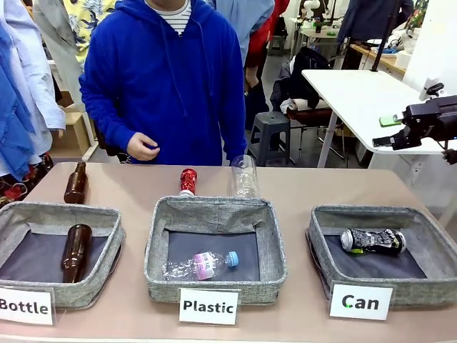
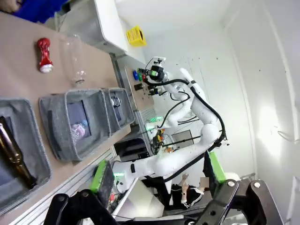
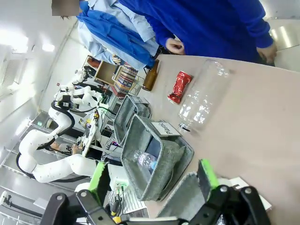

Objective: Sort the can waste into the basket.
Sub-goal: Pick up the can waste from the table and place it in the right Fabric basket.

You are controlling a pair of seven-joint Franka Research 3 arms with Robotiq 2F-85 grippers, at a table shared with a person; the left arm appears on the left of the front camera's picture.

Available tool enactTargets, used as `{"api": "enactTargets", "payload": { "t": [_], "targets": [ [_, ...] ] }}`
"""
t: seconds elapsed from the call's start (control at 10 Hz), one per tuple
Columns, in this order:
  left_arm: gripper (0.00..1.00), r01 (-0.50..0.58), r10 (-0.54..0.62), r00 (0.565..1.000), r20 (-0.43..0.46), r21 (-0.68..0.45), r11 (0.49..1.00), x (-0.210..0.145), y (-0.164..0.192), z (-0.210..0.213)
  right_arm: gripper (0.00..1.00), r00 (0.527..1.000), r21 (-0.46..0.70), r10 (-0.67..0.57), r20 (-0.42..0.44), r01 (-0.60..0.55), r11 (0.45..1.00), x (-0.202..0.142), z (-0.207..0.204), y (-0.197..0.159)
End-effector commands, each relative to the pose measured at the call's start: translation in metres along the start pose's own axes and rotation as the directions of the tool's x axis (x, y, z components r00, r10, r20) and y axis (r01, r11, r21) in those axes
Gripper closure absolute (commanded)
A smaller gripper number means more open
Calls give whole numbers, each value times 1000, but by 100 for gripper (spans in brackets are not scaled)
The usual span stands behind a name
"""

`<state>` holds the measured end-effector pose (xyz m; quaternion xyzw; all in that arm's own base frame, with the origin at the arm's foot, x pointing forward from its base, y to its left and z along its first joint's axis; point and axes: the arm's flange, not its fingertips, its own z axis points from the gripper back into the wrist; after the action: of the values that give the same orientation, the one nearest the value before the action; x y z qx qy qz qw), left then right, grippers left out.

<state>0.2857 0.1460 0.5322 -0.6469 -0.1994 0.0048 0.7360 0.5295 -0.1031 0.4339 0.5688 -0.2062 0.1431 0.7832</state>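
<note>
1. The black can (image 1: 373, 240) was seen lying on its side on the dark liner of the Can basket (image 1: 428, 286), toward its back wall.
2. The red can (image 1: 188, 181) was seen on the table (image 1: 314, 193), just behind the Plastic basket (image 1: 214, 286), outside every basket and well apart from the Can basket. Whether it stood or lay could not be told.
3. A clear bottle (image 1: 244, 175) was seen on the table beside the red can, on the side nearer the Can basket, with a gap left between them.
4. A crushed bottle (image 1: 200, 264) with a pink label and blue cap was seen lying inside the Plastic basket.
5. One brown bottle (image 1: 75, 251) was seen lying in the Bottle basket (image 1: 93, 289). A second one (image 1: 76, 183) was seen on the table behind that basket.
6. White labels reading Bottle, Plastic and Can were seen set in front of the three baskets.
7. The right gripper (image 1: 384, 131) was seen at the right edge, raised above the table and off to the side of the Can basket. Its jaws were spread wide and nothing was held.
8. The left gripper (image 2: 158, 165) was seen with its jaws spread wide and nothing between its green pads (image 2: 104, 176).
9. A person in a blue hoodie was seen at the far side, with one hand (image 1: 141, 146) loosely curled above the table's far edge.
</note>
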Motion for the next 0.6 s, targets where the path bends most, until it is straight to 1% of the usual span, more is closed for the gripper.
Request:
{"api": "enactTargets", "payload": {
  "t": [0.0, 0.1, 0.2, 0.5],
  "targets": [
    [0, -22, 21, 999, -38, -27, 999, -7, 21, -25, 0, 1000, -19, 21, -2, -21, 1000, 1, 0, 3],
    [0, -42, 43, 999, -25, 49, 998, -15, 35, -38, 0, 1000, -19, 21, -2, -21, 1000, 1, 0, 3],
    [0, -24, 24, 999, -29, -6, 1000, -5, 17, -19, 0, 1000, -19, 21, -2, -21, 1000, 1, 0, 3],
    [0, -24, 24, 999, -29, -6, 1000, -5, 17, -19, 0, 1000, -19, 21, -2, -21, 1000, 1, 0, 3]
  ]
}}
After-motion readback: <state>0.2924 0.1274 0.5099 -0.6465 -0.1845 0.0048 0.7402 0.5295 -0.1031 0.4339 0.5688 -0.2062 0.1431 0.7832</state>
